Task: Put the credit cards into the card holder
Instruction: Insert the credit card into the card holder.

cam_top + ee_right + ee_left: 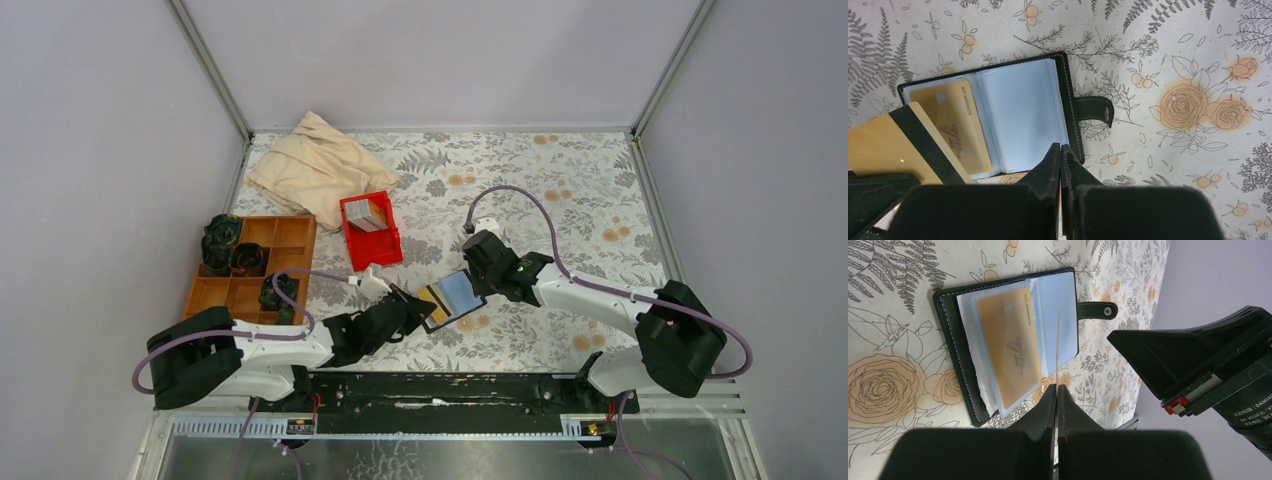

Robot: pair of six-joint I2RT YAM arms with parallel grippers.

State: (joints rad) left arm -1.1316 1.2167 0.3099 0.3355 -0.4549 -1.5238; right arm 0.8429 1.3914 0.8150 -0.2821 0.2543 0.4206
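Holder [455, 297] open at table centre, tan card [1008, 350] already sleeved. Your left gripper [1057, 390] pinches second card [893, 145] at holder's 8 o'clock, not yet in. Right gripper [1060, 150] fingers pressed together, seemingly on nothing. More cards [366, 214] wait in bin [380, 250], 11 o'clock.

A crumpled beige cloth [318, 165] lay in the upper left of the top view, on a floral-printed table covering [560, 180]. Just right of and below it stood a small red plastic bin [378, 252]. At the left sat a brown wooden compartment tray [290, 235] holding several dark, rounded objects [222, 232].
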